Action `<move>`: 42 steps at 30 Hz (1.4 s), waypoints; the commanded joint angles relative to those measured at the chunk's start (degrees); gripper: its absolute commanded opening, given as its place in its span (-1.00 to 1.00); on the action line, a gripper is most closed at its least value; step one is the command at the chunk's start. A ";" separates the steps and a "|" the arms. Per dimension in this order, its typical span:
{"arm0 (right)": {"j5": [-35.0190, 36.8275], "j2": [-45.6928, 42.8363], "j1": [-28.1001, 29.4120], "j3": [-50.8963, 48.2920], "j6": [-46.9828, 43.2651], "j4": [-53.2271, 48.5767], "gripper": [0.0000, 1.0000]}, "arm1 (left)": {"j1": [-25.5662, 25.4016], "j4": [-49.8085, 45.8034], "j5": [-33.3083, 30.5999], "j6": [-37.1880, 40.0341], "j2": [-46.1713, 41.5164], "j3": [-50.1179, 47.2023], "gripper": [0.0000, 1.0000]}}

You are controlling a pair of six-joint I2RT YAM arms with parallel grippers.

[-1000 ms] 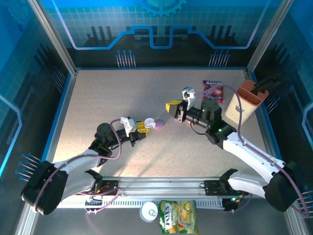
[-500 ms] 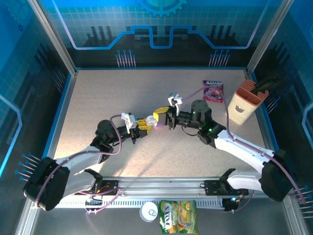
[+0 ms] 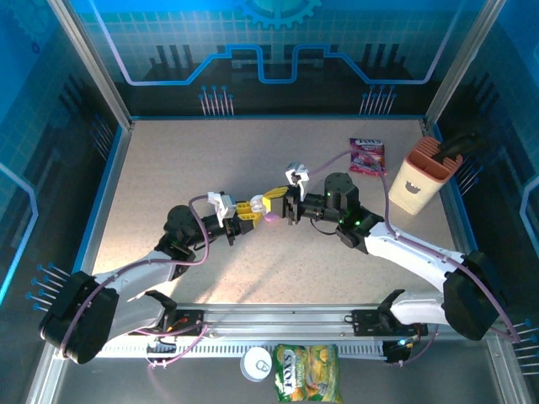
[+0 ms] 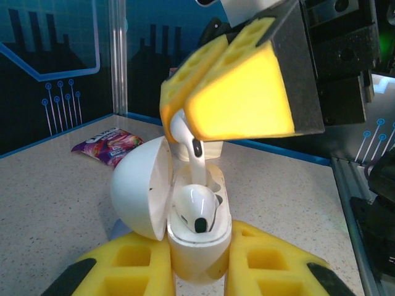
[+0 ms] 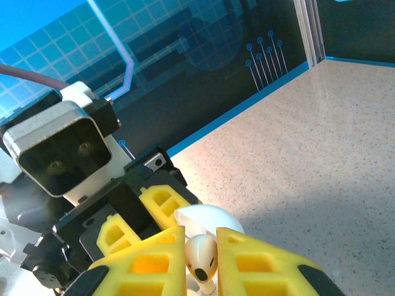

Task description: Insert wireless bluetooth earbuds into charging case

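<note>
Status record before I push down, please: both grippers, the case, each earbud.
left gripper: shut on charging case, held upright
case lid: open, swung to the left in the left wrist view
seated earbud: in one slot
right gripper: shut on second earbud, above the case
second earbud state: stem down at the case mouth, not yet seated

Speckled beige tabletop (image 3: 210, 160): glossy purple sweet packet (image 3: 367, 156) lies flat near the far right corner. Just to its right, apart from it, stands an upright peach-and-cream cup-shaped holder (image 3: 418, 181) with a dark handle (image 3: 446, 150) sticking out of the top. Below the table's near edge: crinkled green-yellow snack bag (image 3: 306, 374), with a white round can top (image 3: 256, 364) just beside its left side.
</note>
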 commanded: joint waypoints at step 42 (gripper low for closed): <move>3.28 0.19 -1.81 2.50 5.52 -6.92 0.36 | 0.24 0.40 5.81 3.58 2.78 1.90 -0.64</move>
